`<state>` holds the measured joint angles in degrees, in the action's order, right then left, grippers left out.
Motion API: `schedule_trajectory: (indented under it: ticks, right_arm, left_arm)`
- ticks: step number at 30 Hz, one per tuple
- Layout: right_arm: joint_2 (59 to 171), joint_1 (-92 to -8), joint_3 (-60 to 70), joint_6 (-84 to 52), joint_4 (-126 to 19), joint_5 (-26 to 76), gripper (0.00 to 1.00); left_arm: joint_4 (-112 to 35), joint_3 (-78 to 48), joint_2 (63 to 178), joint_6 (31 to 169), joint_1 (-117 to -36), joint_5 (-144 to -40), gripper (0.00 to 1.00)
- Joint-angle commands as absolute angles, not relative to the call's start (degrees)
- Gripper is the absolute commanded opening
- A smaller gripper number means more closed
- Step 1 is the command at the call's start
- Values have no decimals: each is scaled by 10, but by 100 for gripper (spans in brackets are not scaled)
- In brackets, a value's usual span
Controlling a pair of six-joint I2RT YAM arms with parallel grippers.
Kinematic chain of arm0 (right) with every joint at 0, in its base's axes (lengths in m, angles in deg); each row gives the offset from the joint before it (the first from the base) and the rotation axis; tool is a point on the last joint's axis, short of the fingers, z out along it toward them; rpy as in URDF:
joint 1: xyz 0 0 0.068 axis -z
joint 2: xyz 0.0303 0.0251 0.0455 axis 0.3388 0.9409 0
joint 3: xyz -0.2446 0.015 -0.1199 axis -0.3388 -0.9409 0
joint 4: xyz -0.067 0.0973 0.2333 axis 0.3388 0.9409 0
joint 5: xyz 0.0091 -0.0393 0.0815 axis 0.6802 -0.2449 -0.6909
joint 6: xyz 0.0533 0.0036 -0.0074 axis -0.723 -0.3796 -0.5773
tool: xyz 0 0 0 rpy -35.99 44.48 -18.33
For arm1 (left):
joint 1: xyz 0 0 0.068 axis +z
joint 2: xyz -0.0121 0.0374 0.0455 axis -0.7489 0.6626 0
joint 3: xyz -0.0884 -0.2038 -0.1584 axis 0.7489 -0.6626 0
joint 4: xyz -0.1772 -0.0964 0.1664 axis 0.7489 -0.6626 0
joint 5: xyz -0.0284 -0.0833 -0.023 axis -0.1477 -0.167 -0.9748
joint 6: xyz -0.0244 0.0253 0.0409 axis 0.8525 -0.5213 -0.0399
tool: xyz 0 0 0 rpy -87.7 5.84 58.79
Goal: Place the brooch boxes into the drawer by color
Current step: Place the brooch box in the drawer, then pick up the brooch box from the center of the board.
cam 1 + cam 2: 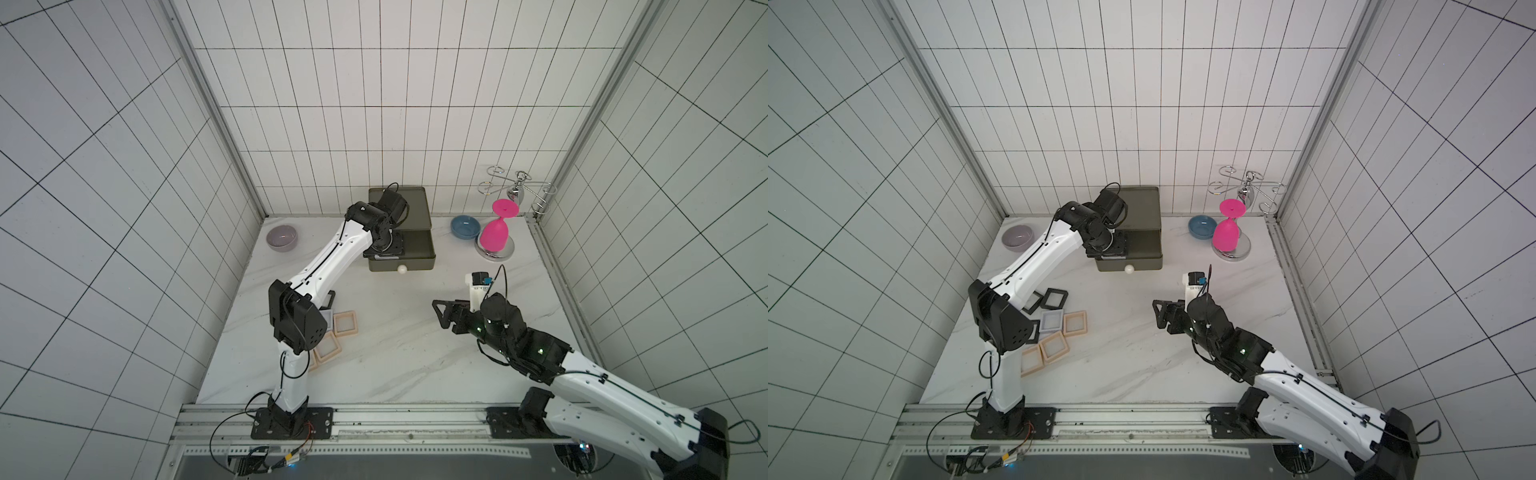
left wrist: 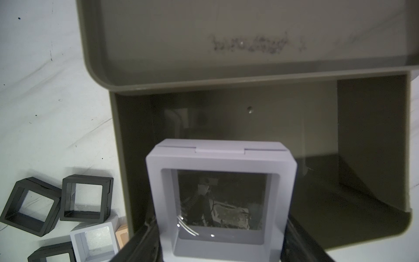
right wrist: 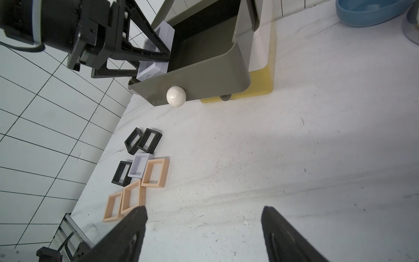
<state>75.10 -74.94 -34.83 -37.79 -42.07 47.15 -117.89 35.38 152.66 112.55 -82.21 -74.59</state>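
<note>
One white square clear-centred brooch box, clamped by the left gripper, hangs partly inside the open olive-grey drawer tier; seven boxes lie by the marble table's left edge; right gripper gapes empty.

Even bright overhead light, soft shadows, bowed wide-angle edges

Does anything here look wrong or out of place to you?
The left pincer holds a white brooch box over the open olive-grey drawer, though a white tier sits just beneath it; that colour mismatch seems odd.
</note>
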Motion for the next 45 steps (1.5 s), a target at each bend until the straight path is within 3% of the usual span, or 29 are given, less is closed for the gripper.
schedule_trajectory:
  ticks: [1, 19, 26, 30, 35, 45]
  right_arm:
    - [744, -749, -362, -367, -411, 484, 84]
    - [768, -746, -312, -321, -377, 481, 84]
    - [784, -747, -271, -266, -366, 475, 85]
    - [786, -746, -247, -229, -351, 475, 86]
    - [793, -747, -247, -223, -359, 443, 86]
    - [802, -749, -295, -275, -419, 429, 87]
  left_arm:
    - [-1172, 376, 1539, 1124, -825, -732, 71]
    - [-1145, 395, 1523, 1096, -823, -730, 87]
    - [-1178, 417, 1425, 1075, -793, -732, 88]
    - [-1191, 289, 1311, 1061, -717, -709, 89]
    - [-1135, 58, 1198, 1009, -554, -790, 90]
    - [-1130, -71, 1276, 939, -541, -726, 94]
